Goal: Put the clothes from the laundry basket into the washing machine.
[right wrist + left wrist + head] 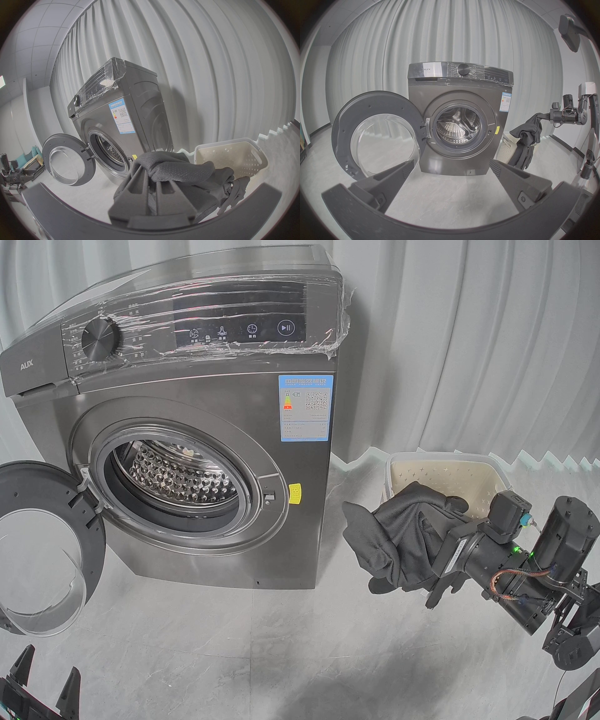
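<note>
Grey floor, white curtains — washing machine (door open); right gripper holding garment

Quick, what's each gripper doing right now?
Left gripper: open, holding nothing.
Right gripper: closed on the dark garment.

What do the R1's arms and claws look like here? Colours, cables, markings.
Right arm: black cylindrical links, a boxy black module at the wrist with a teal tip, a coppery braided cable looped alongside, small green lights. Right claw and left claw: matte dark grey, wedge-shaped fingers tapering to points.
</note>
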Available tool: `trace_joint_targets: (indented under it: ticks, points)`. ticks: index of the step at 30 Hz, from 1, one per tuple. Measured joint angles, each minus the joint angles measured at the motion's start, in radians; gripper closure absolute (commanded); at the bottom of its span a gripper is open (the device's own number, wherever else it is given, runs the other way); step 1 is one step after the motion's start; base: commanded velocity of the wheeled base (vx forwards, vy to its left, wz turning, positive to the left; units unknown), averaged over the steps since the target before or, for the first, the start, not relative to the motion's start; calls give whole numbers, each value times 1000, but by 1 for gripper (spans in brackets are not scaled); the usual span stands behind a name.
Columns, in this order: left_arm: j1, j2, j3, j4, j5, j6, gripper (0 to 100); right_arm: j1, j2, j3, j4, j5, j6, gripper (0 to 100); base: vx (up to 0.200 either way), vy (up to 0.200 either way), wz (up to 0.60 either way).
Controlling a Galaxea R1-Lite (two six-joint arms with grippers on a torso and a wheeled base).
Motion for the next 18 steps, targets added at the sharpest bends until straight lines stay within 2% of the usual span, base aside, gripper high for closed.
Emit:
trace_joint_targets:
  ticks: [18]
  points:
    - [0, 0, 0, -1, 0, 0, 0, 1, 0, -2, 0, 0, 0, 100, 0, 200, 0]
